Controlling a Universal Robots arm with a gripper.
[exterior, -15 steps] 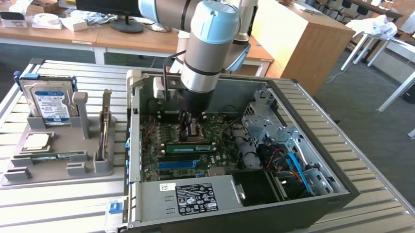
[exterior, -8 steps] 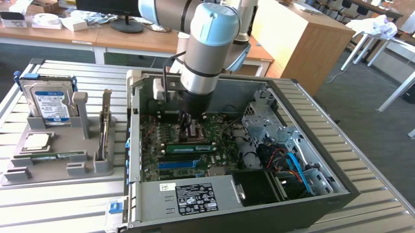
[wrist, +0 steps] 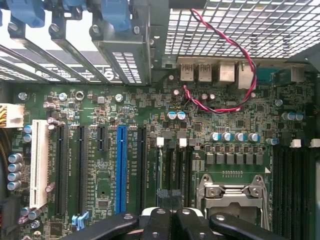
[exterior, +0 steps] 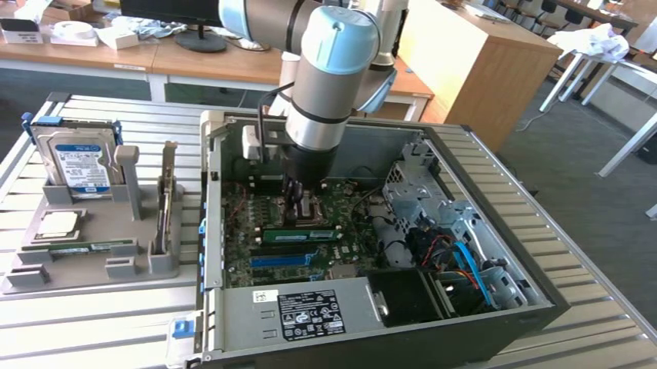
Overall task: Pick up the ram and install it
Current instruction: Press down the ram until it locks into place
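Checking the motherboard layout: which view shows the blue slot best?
The wrist view: the blue slot lies close and unobstructed, visible along nearly its whole length. The exterior view shows it only as a small, distant blue strip.

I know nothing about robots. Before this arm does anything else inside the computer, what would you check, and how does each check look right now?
1. Gripper shut: ok, its black fingers sit together.
2. Something held between the fingers: no, nothing.
3. Arm reaching inside the open computer case, above the motherboard: ok.
4. Green ram stick on the board beside the blue slot: ok, it is there.
5. That stick fully seated: cannot tell.
6. Red and black wire out of the gripper's way: ok, it loops near the rear ports, apart from the fingers.
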